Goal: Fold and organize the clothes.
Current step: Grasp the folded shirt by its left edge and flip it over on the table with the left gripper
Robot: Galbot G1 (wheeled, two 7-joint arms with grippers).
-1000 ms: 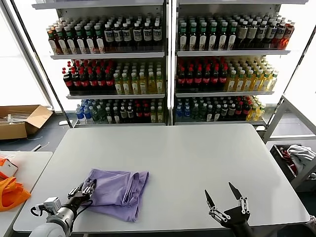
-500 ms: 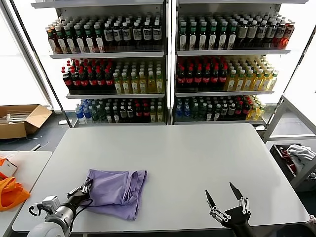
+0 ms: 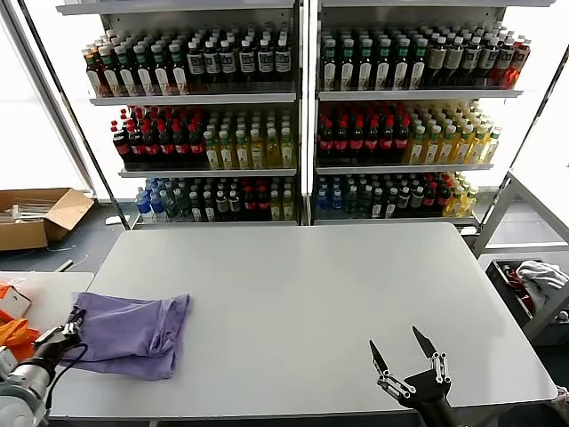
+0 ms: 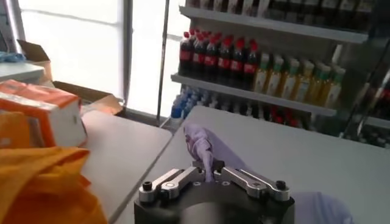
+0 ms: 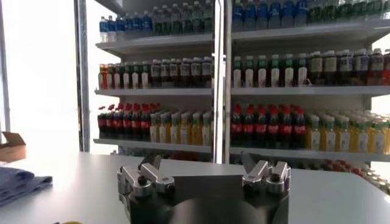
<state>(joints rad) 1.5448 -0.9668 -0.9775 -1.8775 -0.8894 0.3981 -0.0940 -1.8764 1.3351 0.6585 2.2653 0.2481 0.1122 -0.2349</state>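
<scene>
The lavender T-shirt (image 3: 133, 331) lies folded in a bundle at the front left corner of the white table (image 3: 320, 294). My left gripper (image 3: 64, 334) is at the table's left edge, shut on the shirt's left edge. In the left wrist view the fabric (image 4: 201, 147) rises from between the closed jaws of my left gripper (image 4: 208, 176). My right gripper (image 3: 404, 358) hovers open and empty over the front right of the table, far from the shirt. The right wrist view shows the right gripper (image 5: 204, 167) with jaws spread, and the shirt (image 5: 18, 181) far off.
Orange fabric (image 3: 13, 336) and a box lie on a side table (image 3: 40, 294) to the left; they also show in the left wrist view (image 4: 42, 176). Drink shelves (image 3: 302, 116) stand behind the table. A bin with cloth (image 3: 533, 285) sits at right.
My left gripper has dragged the T-shirt leftward across the table to its left edge. The right gripper has stayed in place.
</scene>
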